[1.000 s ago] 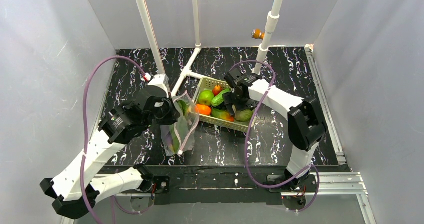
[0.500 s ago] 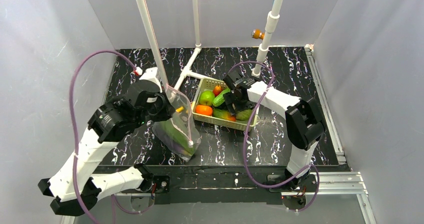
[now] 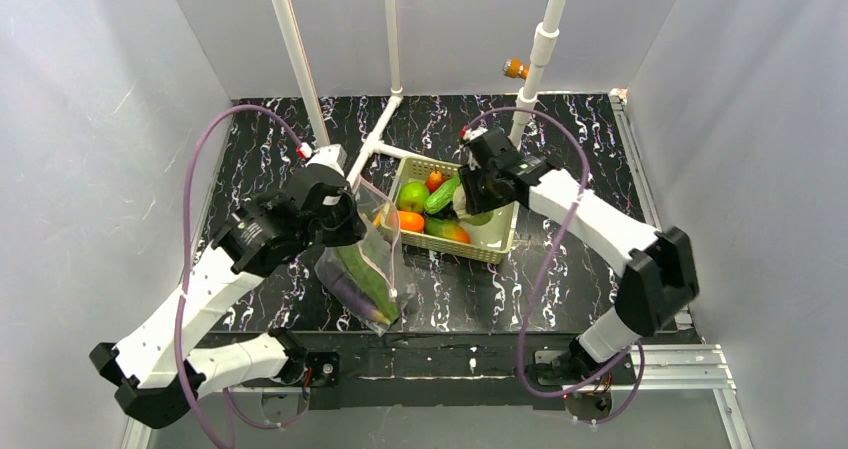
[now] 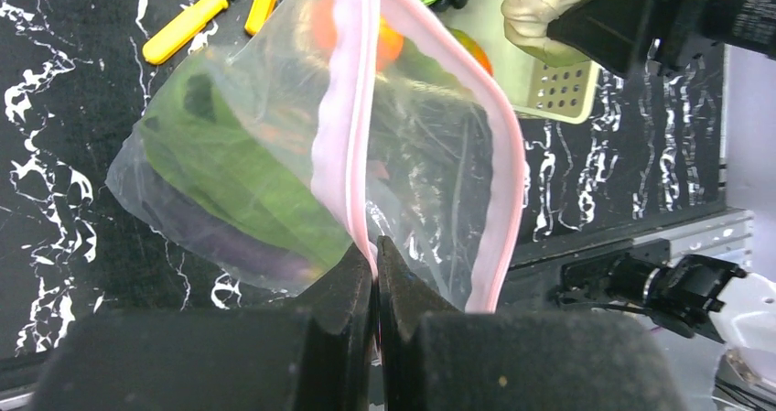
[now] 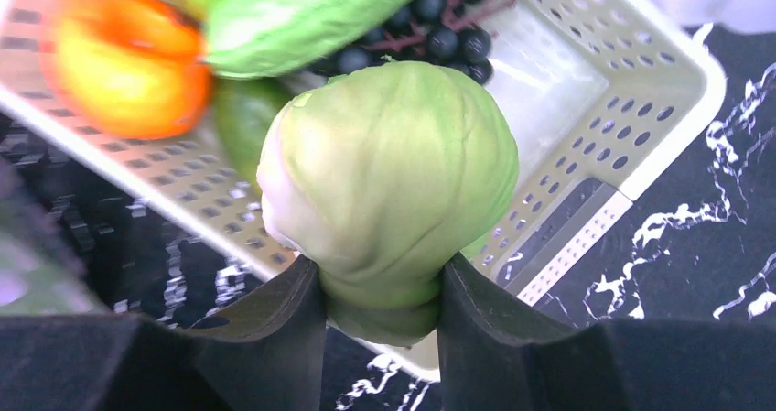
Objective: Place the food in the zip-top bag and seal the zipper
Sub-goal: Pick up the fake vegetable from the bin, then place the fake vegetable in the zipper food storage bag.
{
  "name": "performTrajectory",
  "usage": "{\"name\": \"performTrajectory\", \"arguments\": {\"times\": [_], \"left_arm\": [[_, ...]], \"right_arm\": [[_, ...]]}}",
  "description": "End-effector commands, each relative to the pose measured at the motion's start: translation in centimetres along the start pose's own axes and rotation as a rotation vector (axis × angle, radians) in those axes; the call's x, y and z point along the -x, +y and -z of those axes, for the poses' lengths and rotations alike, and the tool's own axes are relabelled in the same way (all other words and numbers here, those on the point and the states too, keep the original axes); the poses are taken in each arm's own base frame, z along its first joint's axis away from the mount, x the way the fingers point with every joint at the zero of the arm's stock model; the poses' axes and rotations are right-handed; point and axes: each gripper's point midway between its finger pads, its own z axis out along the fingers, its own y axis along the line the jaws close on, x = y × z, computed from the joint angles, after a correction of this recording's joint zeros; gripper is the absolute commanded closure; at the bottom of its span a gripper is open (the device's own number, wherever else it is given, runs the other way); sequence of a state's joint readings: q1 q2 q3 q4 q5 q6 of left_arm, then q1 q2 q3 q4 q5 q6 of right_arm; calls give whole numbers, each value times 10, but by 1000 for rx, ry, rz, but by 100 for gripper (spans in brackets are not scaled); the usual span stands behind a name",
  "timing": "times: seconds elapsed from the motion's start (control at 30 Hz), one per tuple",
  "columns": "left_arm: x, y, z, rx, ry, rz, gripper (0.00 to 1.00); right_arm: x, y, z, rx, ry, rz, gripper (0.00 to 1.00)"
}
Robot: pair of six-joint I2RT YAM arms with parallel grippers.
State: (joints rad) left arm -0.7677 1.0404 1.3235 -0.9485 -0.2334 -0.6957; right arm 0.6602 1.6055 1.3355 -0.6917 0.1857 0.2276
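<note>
**Cabbage (image 3: 463, 205) comes up out of the basket (image 3: 497, 253); the bag mouth is ready for it.**
Top view: a second ago the right gripper (image 3: 469, 199) was down in the basket near the table's middle. Now it is raised, and the left gripper (image 3: 346, 227) still holds the zip-top bag (image 3: 372, 269) with its bottom toward the near edge. Left wrist: the jaws are pinched tight on one lip of the zipper (image 4: 352, 109), the mouth gapes, and a long green vegetable and eggplant (image 4: 210, 242) lie inside. Right wrist: the jaws are part-open, clamping the cabbage above the basket's corner. Likely only the drop and the sealing remain.
</note>
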Motion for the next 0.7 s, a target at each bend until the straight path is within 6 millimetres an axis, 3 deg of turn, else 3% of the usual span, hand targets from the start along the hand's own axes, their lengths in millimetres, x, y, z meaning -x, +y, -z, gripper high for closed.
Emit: {"name": "performTrajectory", "arguments": {"times": [0.0, 0.23, 0.3, 0.4, 0.53, 0.6, 0.67], "left_arm": [[11, -7, 16, -70, -63, 26, 100], [12, -7, 18, -88, -86, 35, 100], [12, -6, 19, -100, -101, 41, 100], [13, -6, 20, -119, -125, 61, 100], [14, -7, 23, -131, -138, 78, 100], [15, -6, 25, -132, -145, 84, 100], [14, -4, 28, -134, -154, 98, 100]], "right_arm": [[59, 36, 81, 247, -271, -19, 78], [92, 101, 208, 692, -512, -41, 77], [94, 123, 247, 875, -542, -39, 76], [96, 157, 290, 1122, -550, -75, 76], [88, 198, 307, 1338, -550, -83, 76], [82, 208, 301, 1366, -562, -70, 76], [77, 212, 282, 1332, -605, -70, 76]]}}
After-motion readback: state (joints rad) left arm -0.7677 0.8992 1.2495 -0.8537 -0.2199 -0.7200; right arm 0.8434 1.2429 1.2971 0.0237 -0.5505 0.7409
